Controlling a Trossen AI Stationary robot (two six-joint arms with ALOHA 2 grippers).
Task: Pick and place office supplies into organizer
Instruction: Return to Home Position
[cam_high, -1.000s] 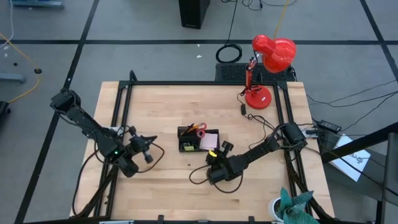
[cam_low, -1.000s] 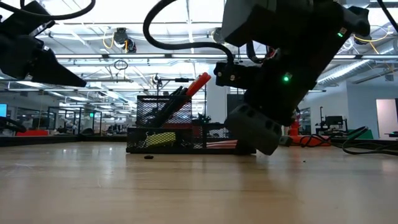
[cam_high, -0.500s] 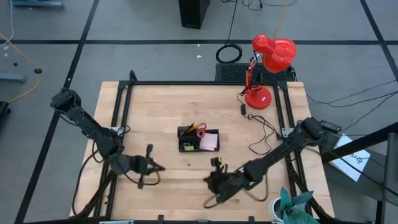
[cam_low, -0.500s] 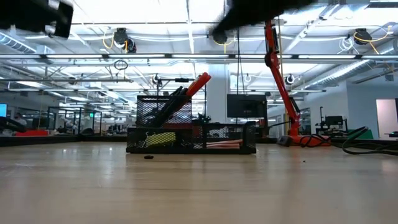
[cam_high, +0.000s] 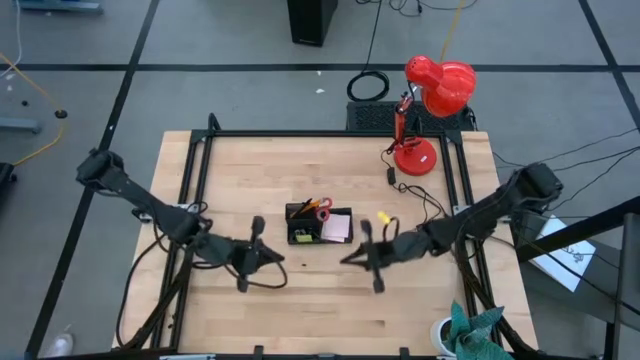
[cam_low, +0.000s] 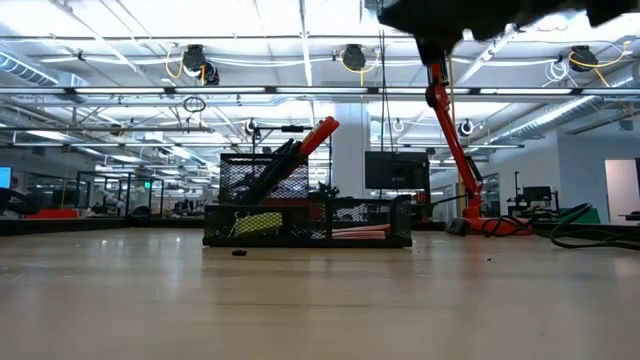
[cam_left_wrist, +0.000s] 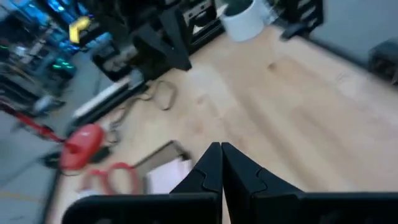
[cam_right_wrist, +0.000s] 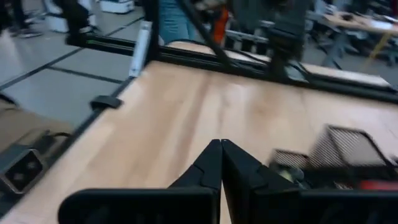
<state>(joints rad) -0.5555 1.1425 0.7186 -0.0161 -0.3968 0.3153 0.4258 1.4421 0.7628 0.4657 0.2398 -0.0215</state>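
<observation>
A wooden tabletop (cam_high: 250, 170) is seen from above, with two dark robot arms reaching over it from the left and right edges. One small black mesh organizer (cam_low: 235, 185) stands near the middle of the tabletop, slightly toward the far side, between the two arms. Inside it, one pair of red-handled scissors (cam_low: 322, 131) leans upright with its handles poking above the mesh, beside several dark and orange sticks too tightly packed to count. One pink sticky-note pad (cam_high: 337, 228) lies flat in the organizer's right compartment, and one yellow item (cam_low: 258, 222) sits low in the left part behind the mesh. One small black clip (cam_low: 239, 252) lies on the bare wood just in front of the organizer's left end. The left gripper (cam_left_wrist: 221, 149) hangs above the tabletop to the near left of the organizer, apart from it; its two fingers are pressed together with nothing between them. The right gripper (cam_right_wrist: 221, 146) hangs to the near right of the organizer, also apart from it, its two fingers likewise pressed together and holding nothing. One red desk lamp (cam_high: 432, 95) stands at the far right corner of the tabletop.
</observation>
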